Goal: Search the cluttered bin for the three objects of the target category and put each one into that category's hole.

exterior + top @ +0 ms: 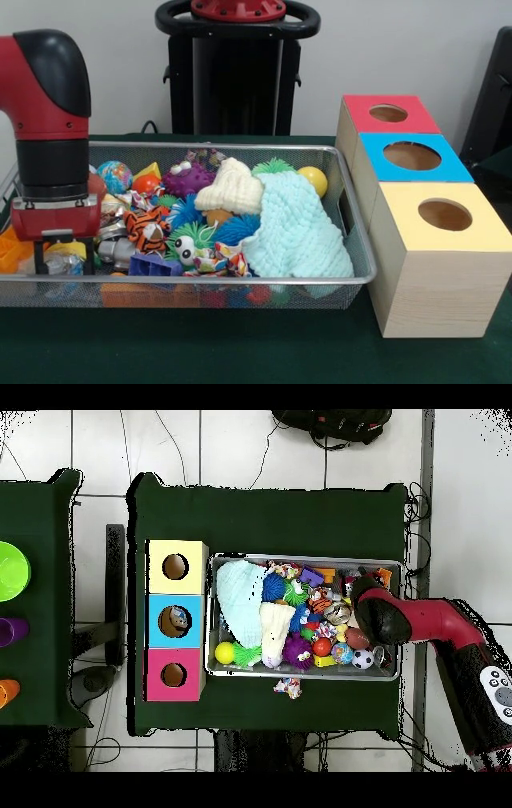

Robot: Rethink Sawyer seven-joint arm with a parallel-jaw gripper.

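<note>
The wire-mesh bin [200, 280] stands on the green table, full of toys and cloth; it also shows in the overhead view [395, 676]. My gripper [61, 254] is lowered into the bin's left end, seen from the front; in the overhead view the arm [380, 619] covers it. A clear crinkled thing with a yellow patch [64, 254] lies right at the gripper; I cannot tell whether it is a bottle or whether it is held. No other clear bottle shows. The blue-topped box's hole [412, 155] is right of the bin. From overhead, something pale shows inside that hole [176, 621].
A red-topped box [388, 113] and a yellow-topped box [445, 214] flank the blue one. A cream knit hat [230, 188], a mint knit cloth [296, 228], balls and a silver can-like thing [116, 252] fill the bin. A small item [288, 687] lies on the table outside the bin.
</note>
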